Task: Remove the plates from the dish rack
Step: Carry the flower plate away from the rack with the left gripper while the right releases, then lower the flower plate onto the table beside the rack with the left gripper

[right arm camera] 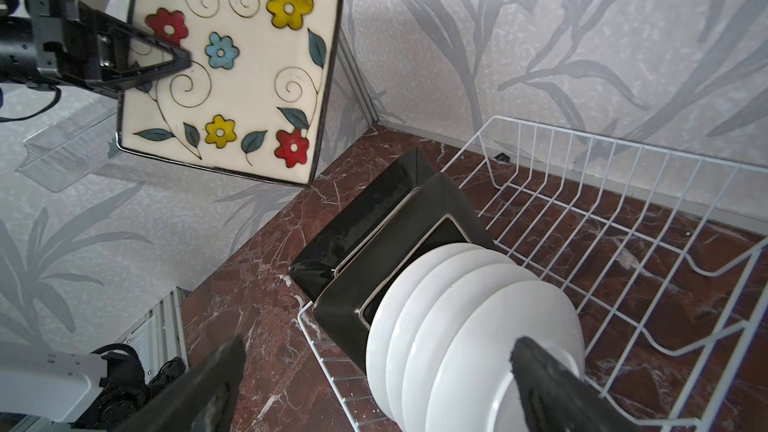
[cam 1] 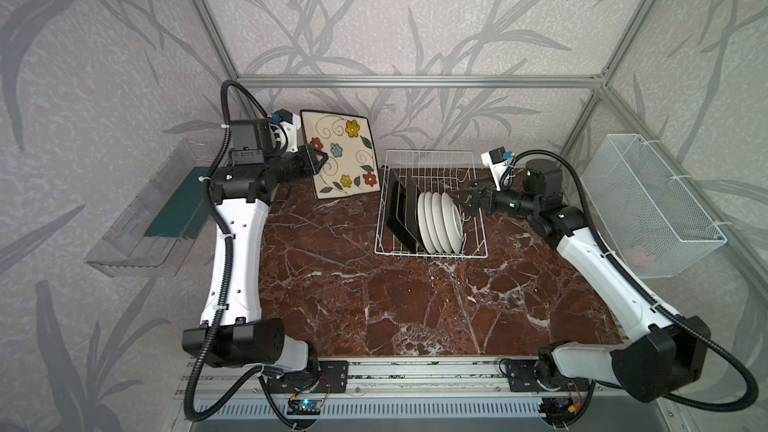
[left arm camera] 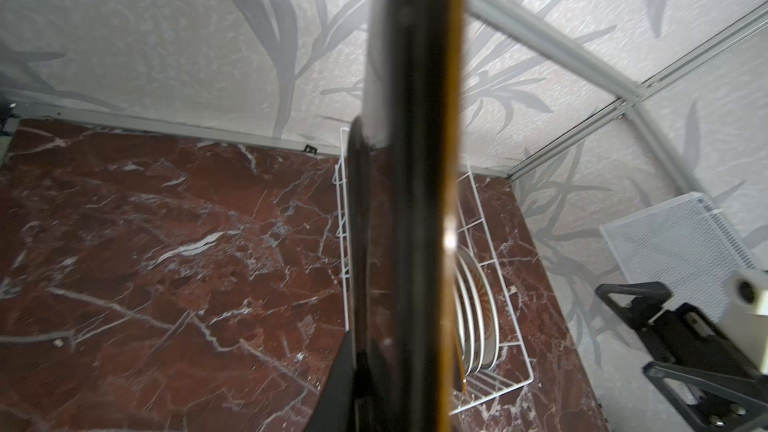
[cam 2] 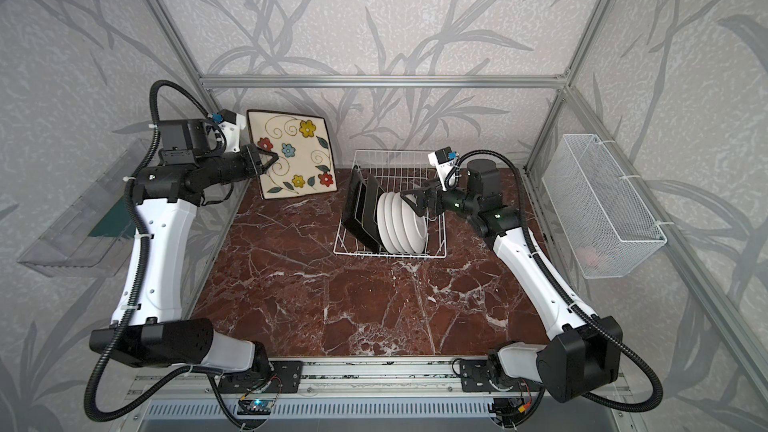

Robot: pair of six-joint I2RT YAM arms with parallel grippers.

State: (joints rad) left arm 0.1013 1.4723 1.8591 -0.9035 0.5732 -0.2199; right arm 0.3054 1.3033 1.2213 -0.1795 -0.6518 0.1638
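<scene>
Left fingers (right arm camera: 178,62) pinch square plate (cam 1: 340,155), held clear left of dish rack (cam 1: 430,162). Right fingers (right arm camera: 552,384) spread over racked round plates (cam 1: 440,222), likely next pick.

Left arm (cam 1: 237,251) reared up from its base, elbow bent, wrist level, left end effector (cam 1: 322,158) clamped on the edge of a raised square plate (cam 1: 353,168), right arm (cam 1: 594,259) stretched forward and inward, right end effector (cam 1: 460,203) spread wide, gripping nothing
</scene>
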